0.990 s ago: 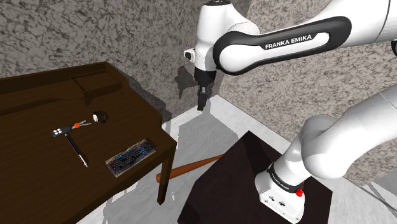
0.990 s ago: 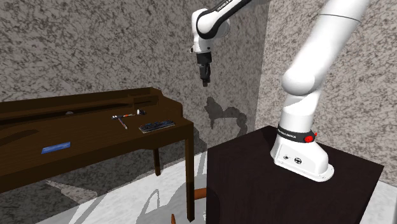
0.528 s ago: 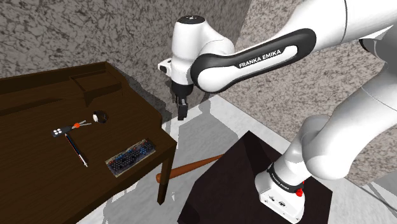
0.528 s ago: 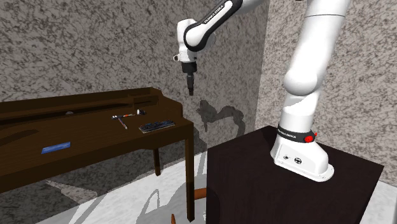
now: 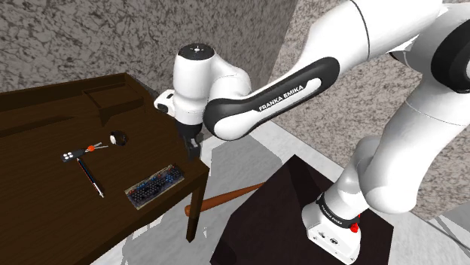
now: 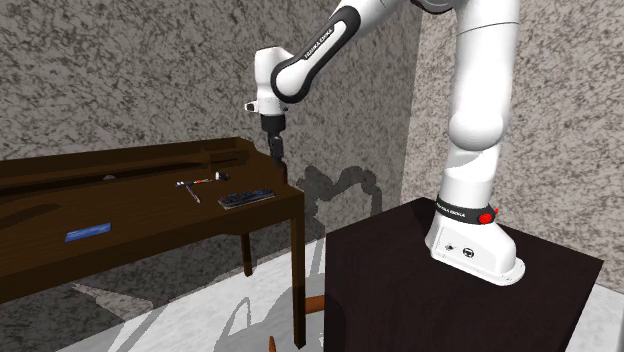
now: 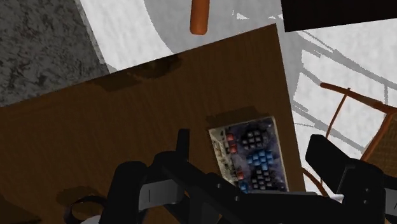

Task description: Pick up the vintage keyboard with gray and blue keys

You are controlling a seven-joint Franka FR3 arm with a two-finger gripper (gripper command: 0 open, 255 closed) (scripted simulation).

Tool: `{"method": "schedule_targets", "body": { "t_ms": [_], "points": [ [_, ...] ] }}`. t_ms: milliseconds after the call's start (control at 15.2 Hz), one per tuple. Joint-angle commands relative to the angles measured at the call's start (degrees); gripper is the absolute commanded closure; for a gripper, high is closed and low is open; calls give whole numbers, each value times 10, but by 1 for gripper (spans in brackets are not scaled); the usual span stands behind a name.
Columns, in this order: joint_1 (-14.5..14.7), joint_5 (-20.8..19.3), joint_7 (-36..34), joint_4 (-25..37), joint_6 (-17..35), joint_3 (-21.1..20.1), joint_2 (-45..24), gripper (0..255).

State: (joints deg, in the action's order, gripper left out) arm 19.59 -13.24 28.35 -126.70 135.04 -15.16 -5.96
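Arm swung down and toward the shoulder view's left since a second ago. All-black two-finger gripper (image 5: 193,144) now hangs over the near corner of the dark brown wooden table (image 5: 45,218), pointing down. In the wrist view its fingers stand wide apart, gripping nothing. Flat vintage keyboard with gray and blue keys (image 5: 156,185) lies on the table by its front edge near that corner, untouched, below the gripper and a bit to the shoulder view's left. Further along the table: thin dark stick (image 5: 91,178), small dark piece with white buttons (image 5: 70,156), round black-and-white object (image 5: 117,138). Brown wooden rod (image 5: 226,198) lies on the pale floor (image 5: 248,154) beside the table leg. Black box stand (image 5: 286,203) sits apart from the table.
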Motion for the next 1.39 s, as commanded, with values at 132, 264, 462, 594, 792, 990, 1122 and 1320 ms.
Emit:
{"method": "schedule_targets", "body": {
  "t_ms": [132,264,462,594,792,990,1122,1320],
  "points": [
    [25,-40,10,34,37,-16,-59,0],
    [38,-61,15,49,53,-21,-86,0],
    [59,-95,21,72,77,-28,-125,0],
    [67,-108,19,77,88,-27,-141,0],
    [72,-122,7,76,105,-19,-158,0],
    [78,-136,-5,76,121,-11,-176,0],
    [79,-139,-7,77,124,-9,-179,0],
    [79,-139,-7,77,124,-9,-180,255]
  ]
}}
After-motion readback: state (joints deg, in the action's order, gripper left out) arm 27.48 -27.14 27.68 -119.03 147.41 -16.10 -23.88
